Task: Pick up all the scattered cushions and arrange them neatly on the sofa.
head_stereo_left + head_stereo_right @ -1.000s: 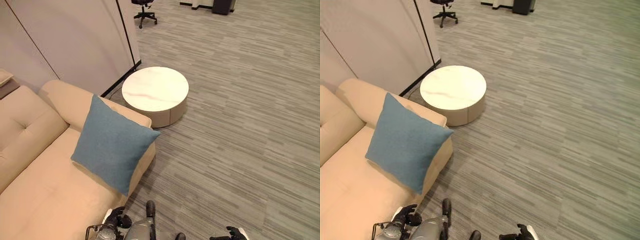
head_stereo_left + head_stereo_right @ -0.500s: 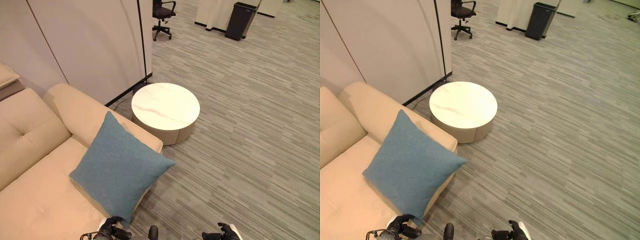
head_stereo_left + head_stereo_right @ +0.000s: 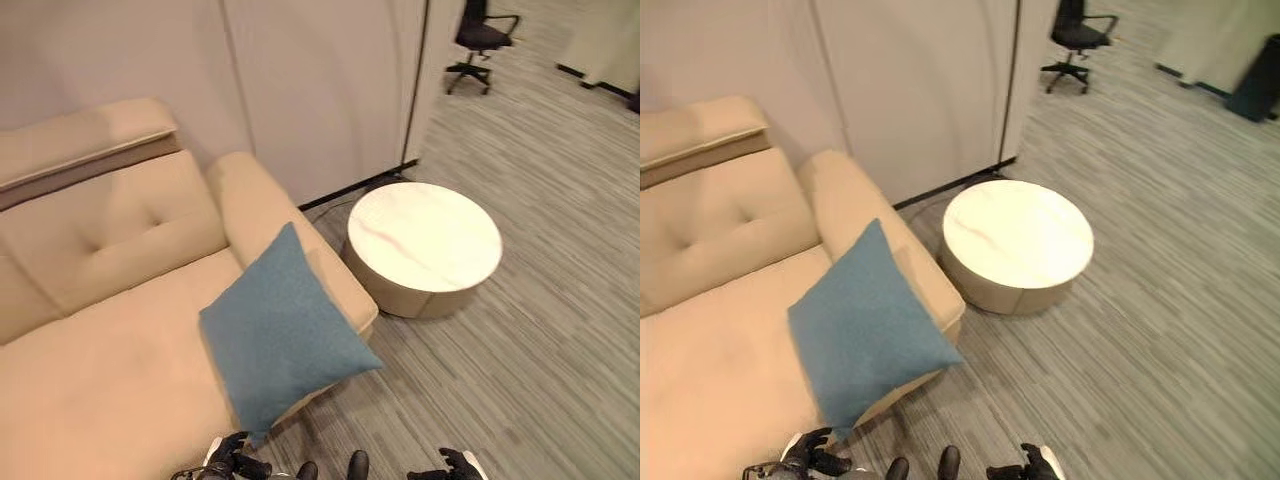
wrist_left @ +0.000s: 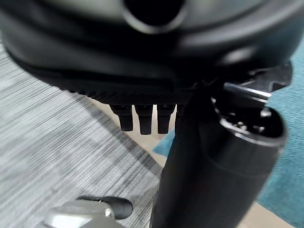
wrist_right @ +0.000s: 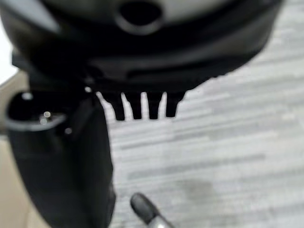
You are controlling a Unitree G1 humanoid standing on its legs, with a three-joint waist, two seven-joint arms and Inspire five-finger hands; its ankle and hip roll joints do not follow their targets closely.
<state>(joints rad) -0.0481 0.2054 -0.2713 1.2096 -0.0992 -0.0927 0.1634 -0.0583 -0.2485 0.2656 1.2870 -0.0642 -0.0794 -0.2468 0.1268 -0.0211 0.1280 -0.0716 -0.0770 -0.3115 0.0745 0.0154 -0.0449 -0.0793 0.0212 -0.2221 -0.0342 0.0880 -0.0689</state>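
— Both hands sit low at the frame's bottom edge, cut off: left hand [image 3: 232, 458] lower left, right hand [image 3: 452, 466] lower right. Fingers?
— Each wrist view shows its fingers [image 4: 142, 118] hanging straight, holding nothing.
— And the cushion?
— One blue cushion [image 3: 285, 335] leans on the beige sofa [image 3: 110, 330] arm, its lower corner just above the left hand, apart from it; the left wrist view catches its teal edge.
— Beyond?
— Round white surface [image 3: 424, 242] on grey carpet [image 3: 545, 360].

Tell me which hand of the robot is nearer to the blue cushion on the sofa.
The left. The left hand hangs just below the lower corner of the blue cushion, which leans on the sofa arm. The right hand is over the carpet, well off to the cushion's right.
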